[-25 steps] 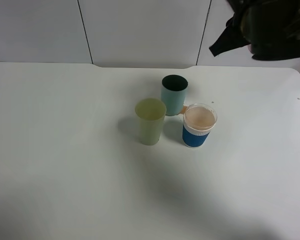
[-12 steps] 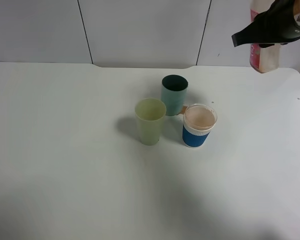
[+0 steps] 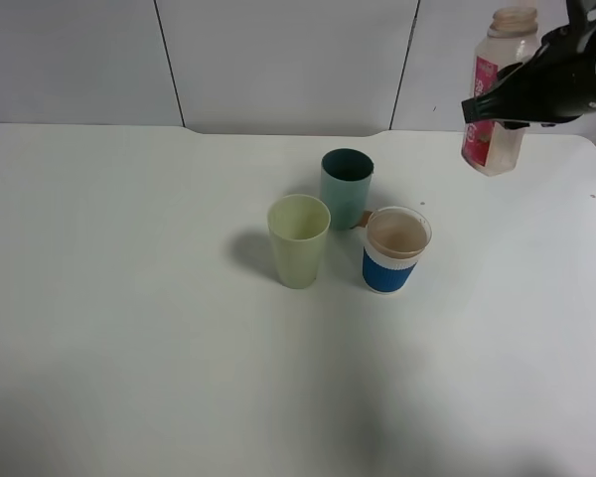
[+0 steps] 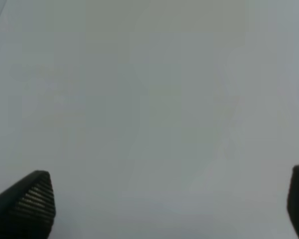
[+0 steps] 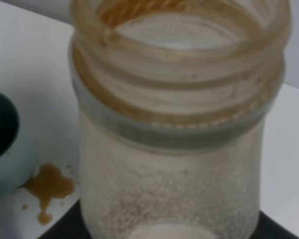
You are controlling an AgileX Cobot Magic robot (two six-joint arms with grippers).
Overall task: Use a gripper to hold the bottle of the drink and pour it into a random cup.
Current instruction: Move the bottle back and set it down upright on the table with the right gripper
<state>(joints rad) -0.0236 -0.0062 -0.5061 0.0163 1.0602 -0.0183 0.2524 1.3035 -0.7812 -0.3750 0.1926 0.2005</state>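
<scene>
My right gripper [image 3: 495,107] is shut on the bottle [image 3: 494,89], a clear plastic one with a red-pink label, and holds it nearly upright in the air at the far right, above the table. In the right wrist view the bottle [image 5: 174,124] fills the frame; its open neck carries brown residue and I see no dark liquid inside it. A small brown puddle of the drink [image 5: 47,185] lies beside the teal cup [image 3: 346,187]. A blue-banded paper cup [image 3: 394,249] has a tan inside. My left gripper [image 4: 164,204] is open over bare table.
A pale yellow-green cup [image 3: 299,240] stands left of the blue cup, close to the teal one. The white table [image 3: 129,298] stretches wide around the three cups. A panelled wall [image 3: 278,60] runs behind it.
My right arm has swung down in the top right corner; the bottle, partly hidden a second ago, now shows lower and further left, nearly upright. The cups have not moved.
</scene>
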